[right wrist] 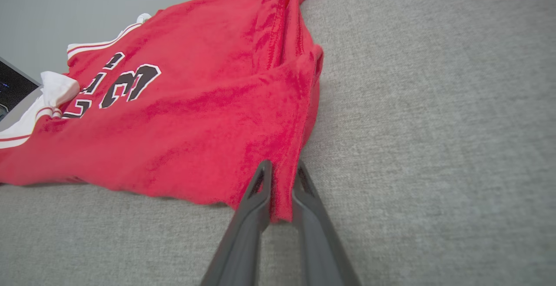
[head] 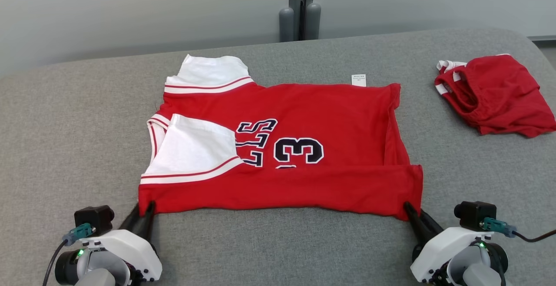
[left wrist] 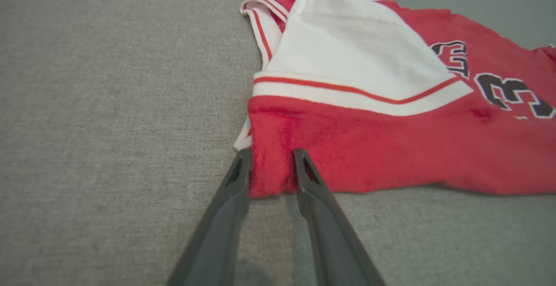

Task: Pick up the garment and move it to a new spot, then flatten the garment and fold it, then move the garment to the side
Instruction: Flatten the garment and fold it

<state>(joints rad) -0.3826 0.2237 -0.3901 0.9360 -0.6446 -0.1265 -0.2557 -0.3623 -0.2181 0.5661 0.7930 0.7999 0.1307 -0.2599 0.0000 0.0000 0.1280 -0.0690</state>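
Low at the front, left gripper (head: 145,208) angled inward, fingers closing around the near-left corner of the red jersey (head: 304,116), right gripper (head: 409,208) mirrored, fingers clamped on the near-right corner, jersey partly folded on the grey cushion (head: 278,242).

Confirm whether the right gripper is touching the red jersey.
Touching. The right wrist view shows the corner of the jersey squeezed between the fingers of the right gripper.
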